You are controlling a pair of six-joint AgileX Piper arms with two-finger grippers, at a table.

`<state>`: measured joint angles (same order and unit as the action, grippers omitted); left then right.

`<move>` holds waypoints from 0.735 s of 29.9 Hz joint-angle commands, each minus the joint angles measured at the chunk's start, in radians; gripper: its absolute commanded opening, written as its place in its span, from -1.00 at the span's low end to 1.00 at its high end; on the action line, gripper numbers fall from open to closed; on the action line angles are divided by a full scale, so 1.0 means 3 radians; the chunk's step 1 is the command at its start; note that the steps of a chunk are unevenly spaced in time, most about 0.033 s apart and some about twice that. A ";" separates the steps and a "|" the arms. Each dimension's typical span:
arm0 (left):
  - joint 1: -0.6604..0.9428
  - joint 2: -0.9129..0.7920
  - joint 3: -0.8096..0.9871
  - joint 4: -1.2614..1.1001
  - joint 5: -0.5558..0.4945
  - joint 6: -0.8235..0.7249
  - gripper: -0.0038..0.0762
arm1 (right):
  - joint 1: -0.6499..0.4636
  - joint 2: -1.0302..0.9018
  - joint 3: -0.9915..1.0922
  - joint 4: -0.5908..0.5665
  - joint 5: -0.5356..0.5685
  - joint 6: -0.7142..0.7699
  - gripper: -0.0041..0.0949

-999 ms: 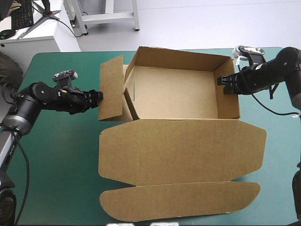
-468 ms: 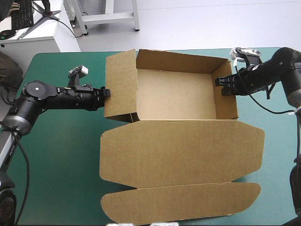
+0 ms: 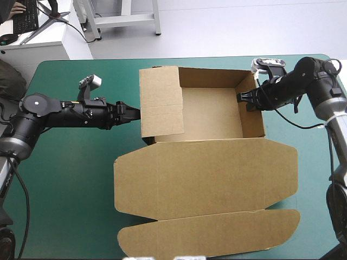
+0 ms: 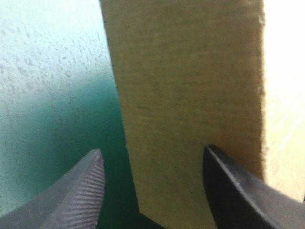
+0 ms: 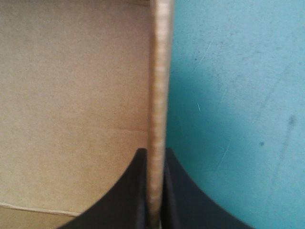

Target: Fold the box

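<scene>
The left tool (image 3: pixel 133 111) stands open, fingers spread, the box's left side face-on just ahead of them. The brown box (image 3: pixel 211 111) sits mid-counter (image 3: pixel 70 179), its lid (image 3: pixel 206 173) flat toward the near edge. The right tool (image 3: pixel 242 100) pinches the right wall (image 3: pixel 252 116).

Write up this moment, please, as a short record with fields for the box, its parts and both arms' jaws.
box: open tray with walls raised, on the teal-green cover
lid: flat, toward the table's near edge
left flap: tipped inward over the tray's left side
left jaws: open, the box's left side ahead of them
right jaws: shut on the right wall
task state: left flap appears not yet tucked down
</scene>
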<state>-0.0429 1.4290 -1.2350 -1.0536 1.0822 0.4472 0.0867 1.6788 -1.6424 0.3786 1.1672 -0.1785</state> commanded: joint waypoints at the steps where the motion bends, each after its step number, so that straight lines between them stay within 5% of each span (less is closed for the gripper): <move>1: -0.0011 -0.0131 -0.0083 -0.0259 0.0051 0.0015 0.16 | 0.0124 -0.0097 -0.0084 0.0171 -0.0180 0.0038 -0.95; 22: -0.0011 -0.0136 -0.0083 -0.0346 0.0397 0.0059 0.16 | 0.0511 0.0165 -0.0084 0.0067 -0.0515 0.0236 -0.95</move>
<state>-0.0378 1.4266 -1.2350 -1.0694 1.1550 0.4628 0.2280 1.7621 -1.6402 0.3283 1.0481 -0.1318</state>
